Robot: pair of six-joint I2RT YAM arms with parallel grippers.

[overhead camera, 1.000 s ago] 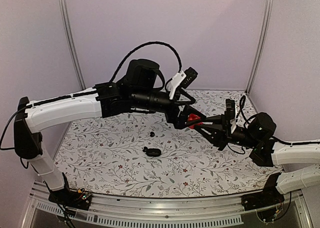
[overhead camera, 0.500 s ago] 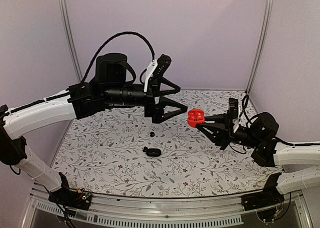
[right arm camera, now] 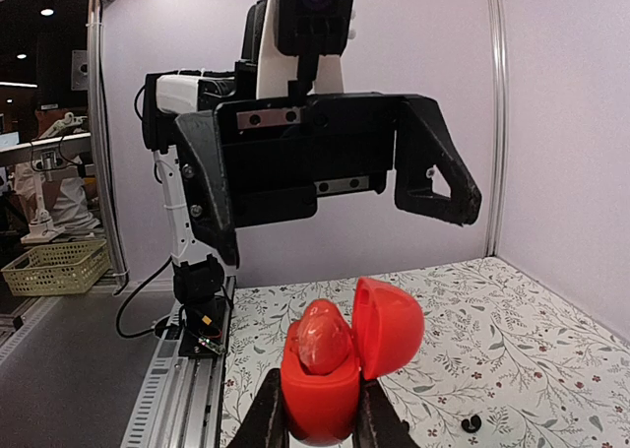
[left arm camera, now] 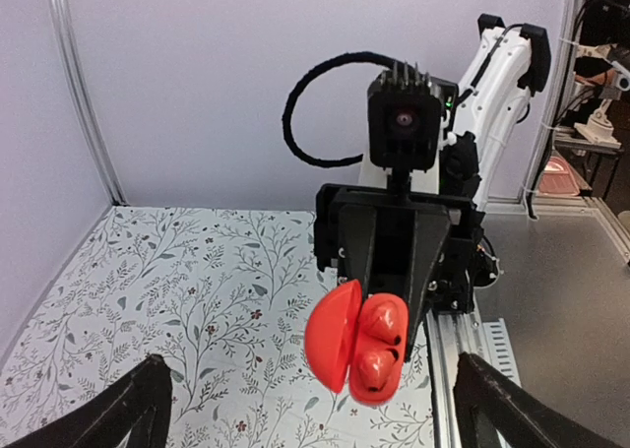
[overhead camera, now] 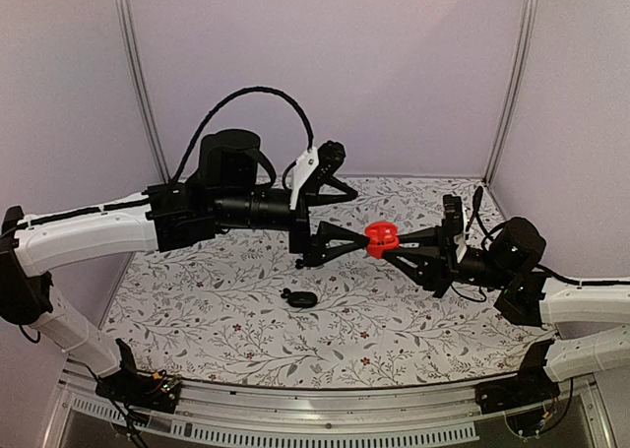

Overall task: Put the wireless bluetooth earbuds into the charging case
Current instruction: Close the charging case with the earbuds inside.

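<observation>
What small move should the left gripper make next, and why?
Probably ease the left gripper forward and nudge the lid shut. The right gripper pinches the red case in the air, its lid hinged open, and red buds seem seated inside; the open left gripper faces it closely.

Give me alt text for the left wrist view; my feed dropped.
The right gripper, facing the camera, is shut on an open red hinged case, lid swung left, with two glossy red buds seated inside. The left gripper stands wide open, its fingers at the bottom corners, above the floral table.
</observation>
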